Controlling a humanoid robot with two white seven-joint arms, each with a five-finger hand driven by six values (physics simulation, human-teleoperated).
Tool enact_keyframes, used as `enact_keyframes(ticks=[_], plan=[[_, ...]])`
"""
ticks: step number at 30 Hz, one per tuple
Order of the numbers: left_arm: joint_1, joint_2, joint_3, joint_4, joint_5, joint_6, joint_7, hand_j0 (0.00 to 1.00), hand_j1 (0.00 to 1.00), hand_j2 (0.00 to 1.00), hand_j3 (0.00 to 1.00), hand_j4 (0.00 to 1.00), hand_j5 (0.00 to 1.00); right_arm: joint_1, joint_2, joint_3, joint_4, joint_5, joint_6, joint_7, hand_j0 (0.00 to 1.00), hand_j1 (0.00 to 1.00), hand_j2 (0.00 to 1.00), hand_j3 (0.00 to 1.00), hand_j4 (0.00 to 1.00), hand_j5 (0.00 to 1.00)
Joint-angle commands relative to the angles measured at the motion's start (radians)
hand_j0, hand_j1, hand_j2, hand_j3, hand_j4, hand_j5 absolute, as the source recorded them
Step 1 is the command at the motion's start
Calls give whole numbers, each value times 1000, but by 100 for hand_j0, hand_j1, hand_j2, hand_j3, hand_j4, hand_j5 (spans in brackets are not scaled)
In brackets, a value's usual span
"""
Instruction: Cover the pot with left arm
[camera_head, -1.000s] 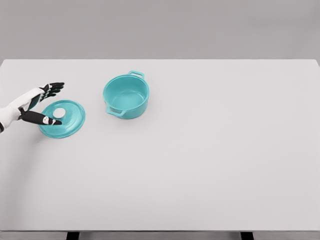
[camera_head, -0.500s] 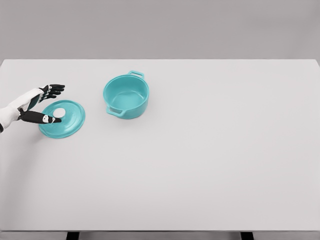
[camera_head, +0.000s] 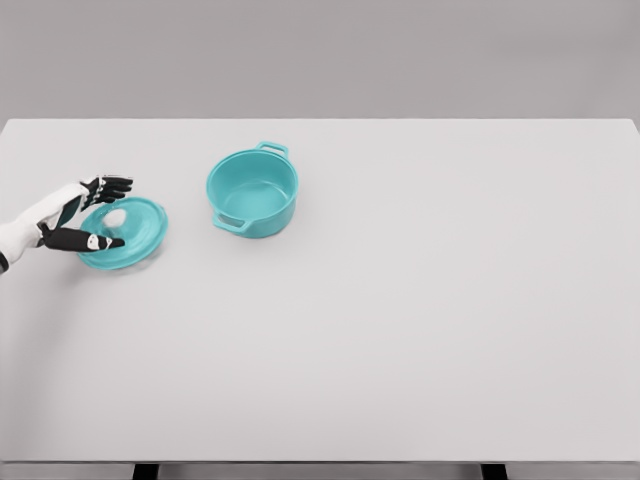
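Observation:
The teal pot (camera_head: 253, 192) stands open and upright on the white table (camera_head: 400, 320), left of the middle, with two small side handles. Its teal lid (camera_head: 135, 240) with a white knob (camera_head: 114, 218) lies to the pot's left and looks tilted, its shape flatter than a full disc. My left hand (camera_head: 119, 214) comes in from the left edge and sits over the lid's left half. Its fingers (camera_head: 110, 186) curl behind the knob and its thumb (camera_head: 96, 241) lies in front, closing on the lid. The right arm is out of view.
The table's far edge (camera_head: 320, 120) runs just behind the pot. Nothing else stands on the table.
My left fingers have curled in toward the knob. The lid has gone from lying flat to a tilted, slightly shifted pose. The pot has not moved.

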Motion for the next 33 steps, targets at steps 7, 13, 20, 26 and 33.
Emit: enact_keyframes(ticks=[7,13,20,26,33], plan=[[20,3,55,-35,-9,-51,-1,88,88,88,88,88,88,-2,0,0,1,0,0,0,100,100,100,100,100,100],[21,3,55,-35,-11,-51,-1,87,87,87,87,87,87,0,0,0,1,0,0,0,100,100,100,100,100,100],[32,1,55,-37,-29,-67,-1,85,85,85,85,85,85,0,0,0,1,0,0,0,100,100,100,100,100,100],[40,1,55,-32,-42,-121,-1,79,79,79,79,79,79,0,0,0,1,0,0,0,100,100,100,100,100,100],[41,-34,95,-26,-120,-120,-1,80,80,80,80,80,80,-2,0,0,1,0,0,0,100,100,100,100,100,100]])
